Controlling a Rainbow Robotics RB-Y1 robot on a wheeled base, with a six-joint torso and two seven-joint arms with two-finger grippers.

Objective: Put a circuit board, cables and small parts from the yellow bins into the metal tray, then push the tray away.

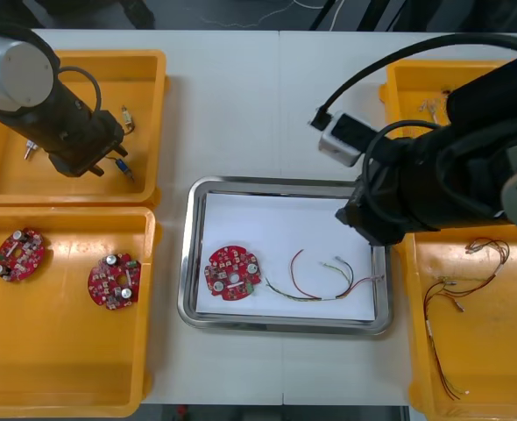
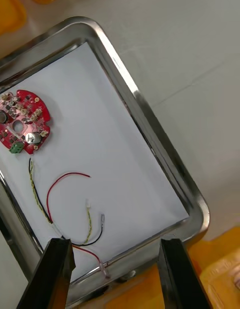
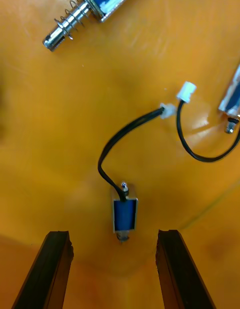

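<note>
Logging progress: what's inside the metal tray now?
Metal tray, white inside: one round red circuit board, one red and yellow cable. The right arm covers its far right corner from above; the right wrist view shows that corner bare.

Bare tray (image 1: 276, 224) floor beyond board (image 1: 232, 272), cable (image 1: 315, 285)

table (image 1: 232, 105): light | seam (image 1: 279, 105): runs far-to-near | floor (image 1: 241, 13): dark, beyond far edge

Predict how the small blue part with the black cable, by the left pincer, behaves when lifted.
The small part looks compact and rigid, so probably steady in the open left pincer. Its thin black cable curves loosely, so it will likely dangle and may snag. The right pincer hangs over the tray.
</note>
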